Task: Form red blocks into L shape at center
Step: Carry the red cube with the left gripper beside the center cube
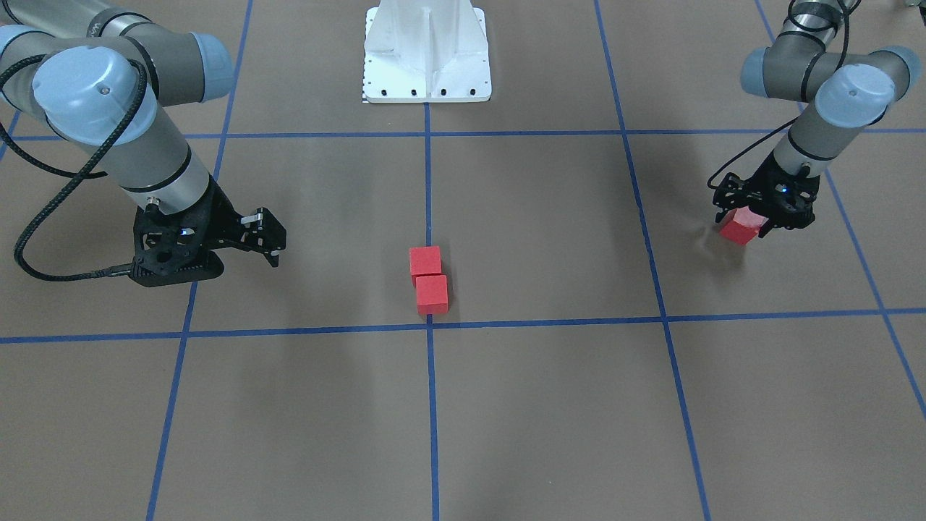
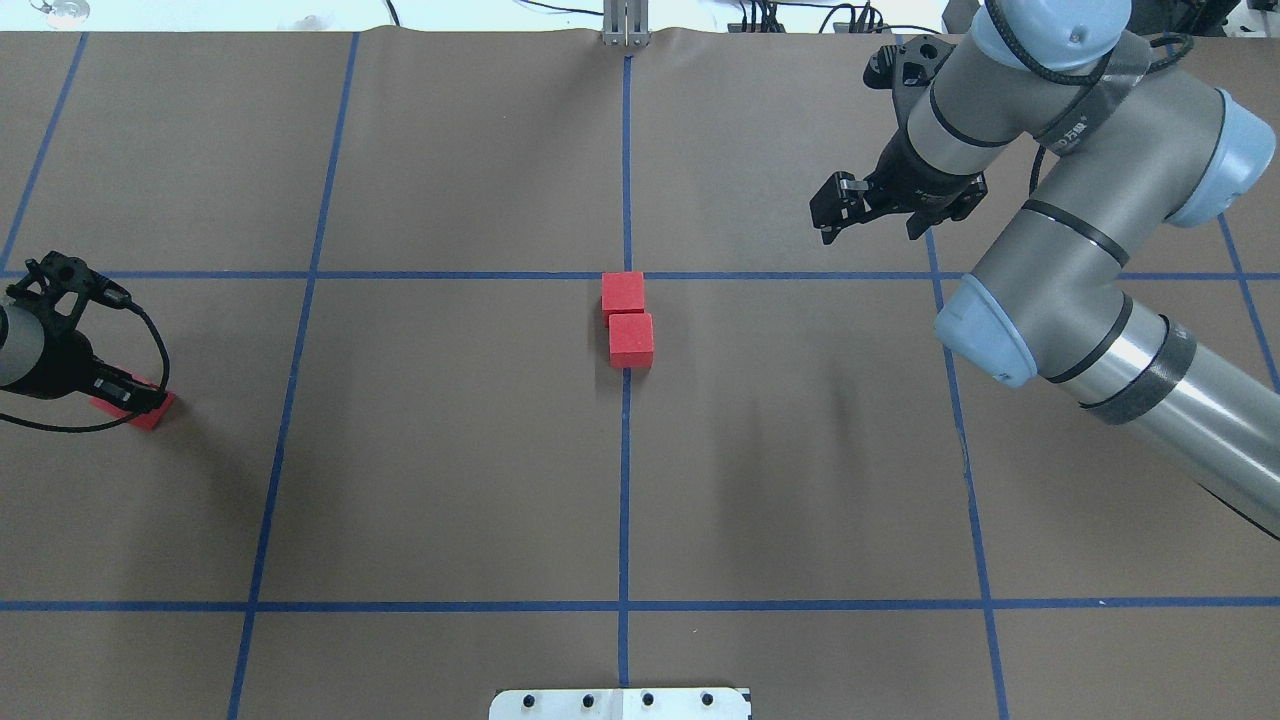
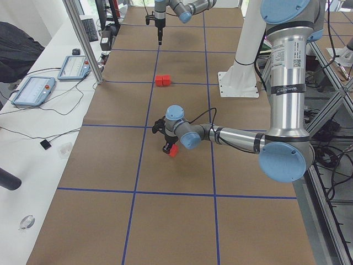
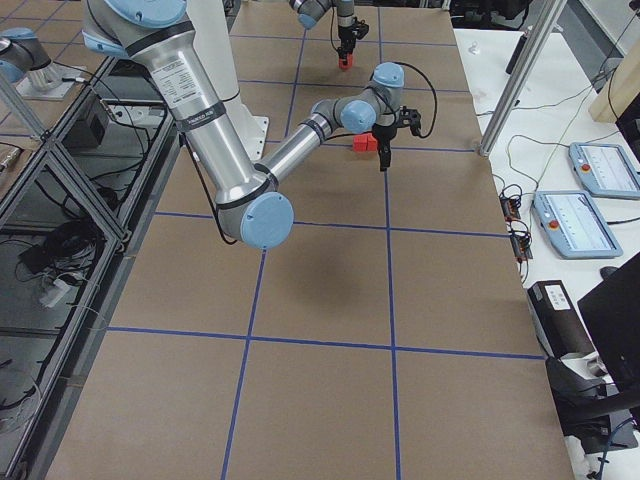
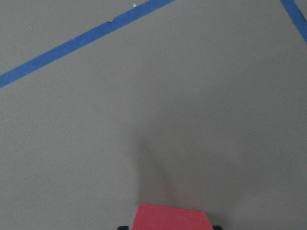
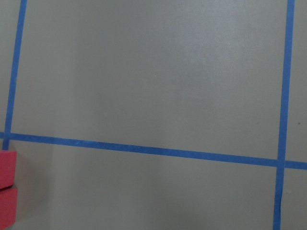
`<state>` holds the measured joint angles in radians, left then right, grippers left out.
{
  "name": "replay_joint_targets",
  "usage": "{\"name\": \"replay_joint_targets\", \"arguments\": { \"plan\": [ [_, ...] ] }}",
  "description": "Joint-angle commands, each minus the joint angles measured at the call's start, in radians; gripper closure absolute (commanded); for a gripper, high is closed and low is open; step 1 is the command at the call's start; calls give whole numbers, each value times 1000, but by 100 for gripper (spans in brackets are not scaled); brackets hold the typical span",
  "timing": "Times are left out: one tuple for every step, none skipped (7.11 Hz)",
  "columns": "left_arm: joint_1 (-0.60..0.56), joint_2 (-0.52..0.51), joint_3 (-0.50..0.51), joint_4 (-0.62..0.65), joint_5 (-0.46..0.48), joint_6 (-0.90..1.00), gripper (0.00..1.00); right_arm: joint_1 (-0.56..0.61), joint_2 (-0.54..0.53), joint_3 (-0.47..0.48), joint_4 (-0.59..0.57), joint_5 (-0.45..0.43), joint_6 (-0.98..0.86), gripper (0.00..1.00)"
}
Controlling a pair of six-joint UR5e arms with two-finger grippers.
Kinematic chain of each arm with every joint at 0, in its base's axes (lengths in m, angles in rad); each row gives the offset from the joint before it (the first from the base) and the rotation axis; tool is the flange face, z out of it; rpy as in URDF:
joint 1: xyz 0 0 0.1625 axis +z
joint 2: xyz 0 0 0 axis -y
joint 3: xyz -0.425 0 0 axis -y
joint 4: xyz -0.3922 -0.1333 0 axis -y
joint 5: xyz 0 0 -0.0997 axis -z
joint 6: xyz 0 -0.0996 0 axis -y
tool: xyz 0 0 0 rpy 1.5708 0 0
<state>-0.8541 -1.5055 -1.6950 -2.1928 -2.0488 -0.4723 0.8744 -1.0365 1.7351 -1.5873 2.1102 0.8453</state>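
Note:
Two red blocks (image 1: 425, 260) (image 1: 432, 293) lie touching in a short line along the middle tape line, just on the robot's side of the center (image 1: 429, 325) crossing. From overhead these red blocks (image 2: 623, 293) (image 2: 631, 339) sit below the center (image 2: 627, 275). A third red block (image 1: 739, 228) is far out on my left side, tilted, with my left gripper (image 1: 749, 224) closing on it low over the surface. In the left wrist view that red block (image 5: 170, 218) fills the bottom edge. My right gripper (image 1: 273, 246) hangs open and holds nothing, well to the blocks' other side.
The white robot base (image 1: 427, 51) stands on the middle line behind the blocks. Blue tape lines (image 2: 300, 275) divide the brown surface into large squares. Tablets and cables (image 3: 33, 91) lie on the white bench beyond the far edge.

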Motion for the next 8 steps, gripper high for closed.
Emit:
{"name": "replay_joint_targets", "arguments": {
  "plan": [
    [-9,-33,-35,101,-8,-2,100,2,3,0,1,1,0,1],
    [-48,-144,-41,230,-8,-18,100,6,3,0,0,1,0,1],
    [-57,-247,-43,364,-8,-108,100,20,1,0,0,1,-5,1],
    [-57,-310,-46,433,1,-290,100,26,1,-2,-2,1,-17,1],
    [-56,-331,-46,430,2,-541,100,35,-3,-2,-3,1,-32,1],
    [-53,-396,-25,438,-2,-818,100,44,-20,-2,-3,5,-51,1],
    [-39,-444,-12,439,5,-1100,100,66,-51,-2,0,40,-104,1],
    [-14,-496,0,476,7,-1287,100,95,-86,0,3,57,-170,1]
  ]
}}
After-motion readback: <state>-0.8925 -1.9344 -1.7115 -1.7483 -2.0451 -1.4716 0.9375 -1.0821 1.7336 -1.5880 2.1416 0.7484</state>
